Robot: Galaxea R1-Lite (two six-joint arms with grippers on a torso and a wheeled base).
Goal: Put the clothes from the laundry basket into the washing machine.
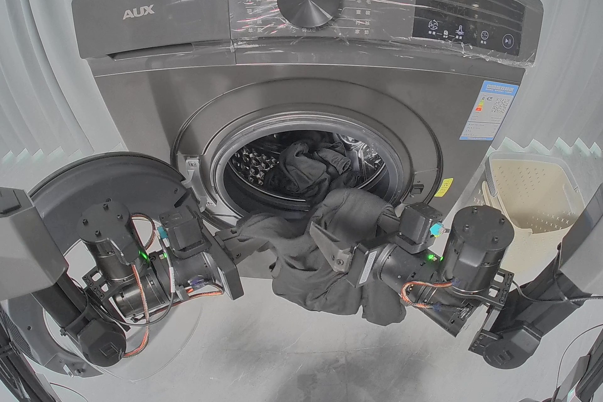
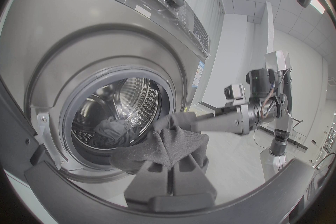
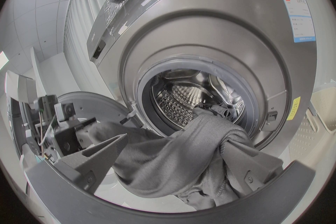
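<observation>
**A:** Where does the garment (image 1: 326, 277) sit against the grippers?

**B:** It's slung between the two, right in front of the washer's (image 1: 188, 102) mouth. The left gripper (image 2: 171, 162) is clamped on one edge, with a fold of cloth bunched at its tips. The right gripper (image 3: 175, 142) stands wide apart; the cloth fills the gap and lies over one finger (image 3: 252, 165).

**A:** And the rest of it?

**B:** The upper part is held up in front of the opening. The lower part sags below the right gripper, hanging clear of the floor.

**A:** How does it look?

**B:** Dark grey, soft and matte, and heavily creased; a seam shows along the hanging hem in the right wrist view. I cannot tell what kind of garment it is.

**A:** Anything else?

**B:** More dark clothes (image 1: 308, 164) are piled inside the drum, just behind the garment. The door (image 1: 107, 177) is swung open on the robot's left; a pale perforated basket (image 1: 534, 190) stands on the right beside the washer.
</observation>
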